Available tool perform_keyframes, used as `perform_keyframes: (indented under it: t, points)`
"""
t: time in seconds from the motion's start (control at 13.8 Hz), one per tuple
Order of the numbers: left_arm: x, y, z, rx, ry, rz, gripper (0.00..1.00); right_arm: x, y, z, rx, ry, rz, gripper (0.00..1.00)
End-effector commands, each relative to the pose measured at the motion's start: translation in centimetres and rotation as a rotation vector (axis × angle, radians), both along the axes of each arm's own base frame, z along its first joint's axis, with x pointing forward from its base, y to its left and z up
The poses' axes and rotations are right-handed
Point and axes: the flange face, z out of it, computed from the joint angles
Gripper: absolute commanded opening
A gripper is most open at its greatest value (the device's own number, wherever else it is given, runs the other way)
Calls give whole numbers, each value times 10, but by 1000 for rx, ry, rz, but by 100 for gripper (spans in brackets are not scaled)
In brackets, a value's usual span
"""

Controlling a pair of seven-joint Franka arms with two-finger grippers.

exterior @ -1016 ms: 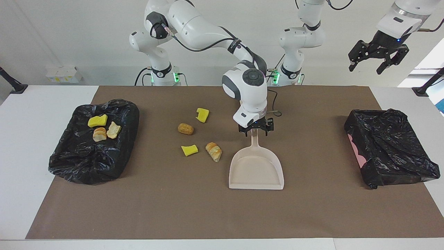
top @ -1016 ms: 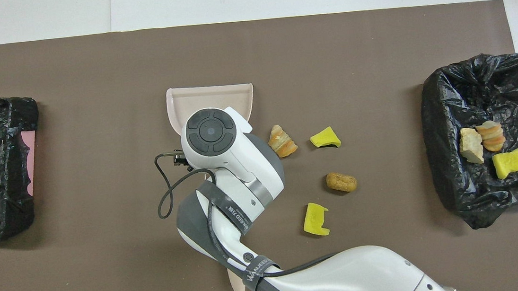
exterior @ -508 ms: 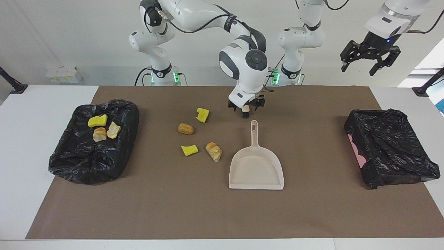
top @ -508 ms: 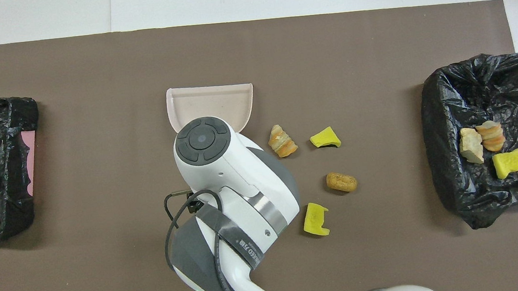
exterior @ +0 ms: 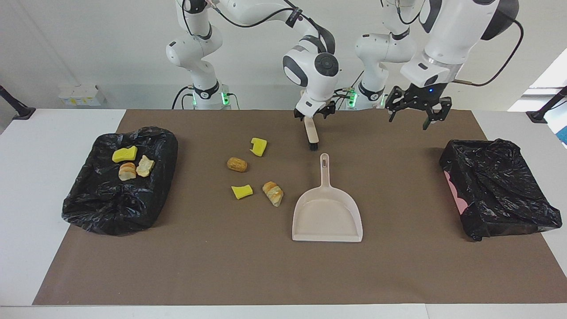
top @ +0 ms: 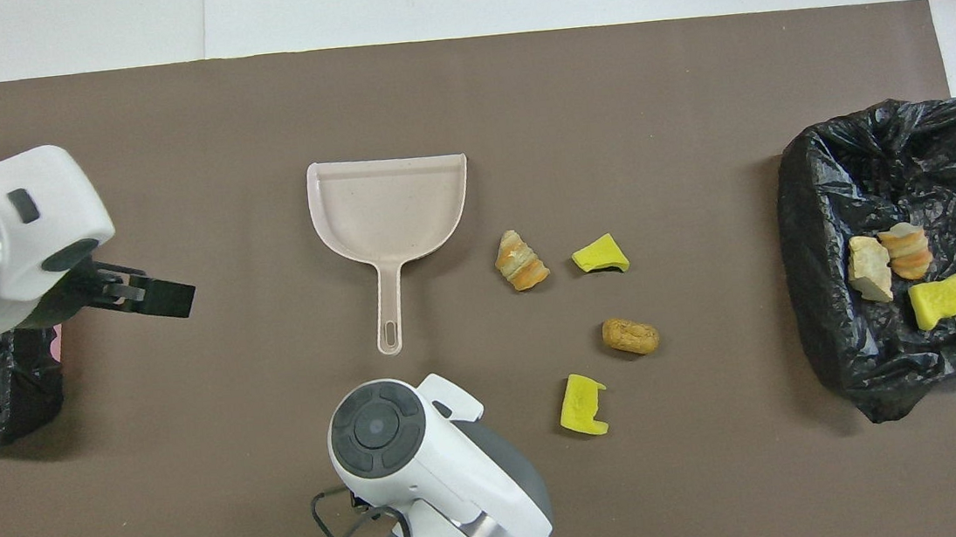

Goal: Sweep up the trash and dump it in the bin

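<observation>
Three trash pieces lie in the bin; four pieces remain beside the empty dustpan. Right gripper hovers over the brush, open, empty; left gripper open, empty.

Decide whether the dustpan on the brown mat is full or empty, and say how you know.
Empty. The dustpan lies flat on the mat with a bare pan; four trash pieces lie on the mat beside it.

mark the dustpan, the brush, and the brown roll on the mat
dustpan [exterior: 327, 219]: facing view, on the pan's flat floor.
brush [exterior: 312, 131]: facing view, on its beige back, below the right pincer.
brown roll [top: 630, 335]: overhead view, at its middle.
</observation>
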Motion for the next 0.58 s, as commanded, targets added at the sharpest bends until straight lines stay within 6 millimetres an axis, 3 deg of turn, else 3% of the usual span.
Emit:
perform_keyframes:
  t: [0.0,0.15,0.22,0.36,0.51]
  points:
    - [7,-28,-37,-1,-19,16,100,-48,-23,-6,13,21,-24,94]
    - [10,-53,-67,4,6,21,100,-69,-33,-14,23,37,-41,87]
    - [10,-67,-78,-1,2,38,100,-86,-29,-22,21,36,-43,86]
    - [8,-93,-109,-7,4,94,100,-98,-24,-37,6,25,-77,79]
    - [7,-127,-147,3,22,115,100,-107,-21,-39,-4,28,-75,69]
